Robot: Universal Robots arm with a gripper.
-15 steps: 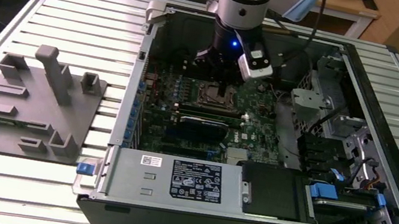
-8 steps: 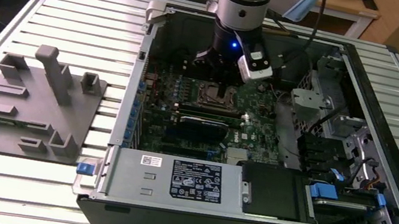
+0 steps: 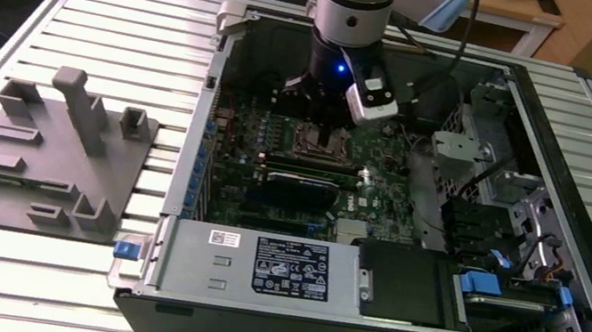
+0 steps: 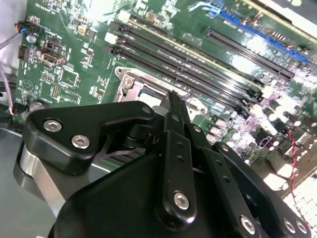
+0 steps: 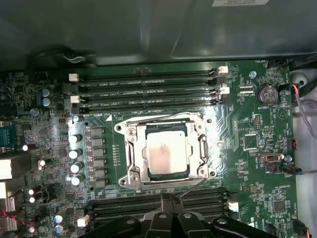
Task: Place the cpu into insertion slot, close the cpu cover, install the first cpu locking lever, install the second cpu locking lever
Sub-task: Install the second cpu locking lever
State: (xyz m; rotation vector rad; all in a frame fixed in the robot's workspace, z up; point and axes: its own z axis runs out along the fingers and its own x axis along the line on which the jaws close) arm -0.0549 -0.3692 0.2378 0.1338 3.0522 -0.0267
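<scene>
We are seeing the cpu (image 5: 167,152) sitting in the insertion slot (image 5: 130,176) near the middle of the green board (image 5: 247,99), with the cpu cover (image 5: 140,133) lying closed around it as a silver frame. The pincer (image 5: 171,198) is hanging just beside the slot's edge, over the memory slots (image 5: 198,201), its fingers drawn narrow together and gripping nothing. A thin lever (image 5: 193,187) is standing out by that same edge.

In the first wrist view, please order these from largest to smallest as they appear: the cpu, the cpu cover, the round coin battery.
1. cpu cover, the silver frame around the chip.
2. cpu, sitting inside the frame's cut-out.
3. coin battery, clearly the smallest.
</scene>
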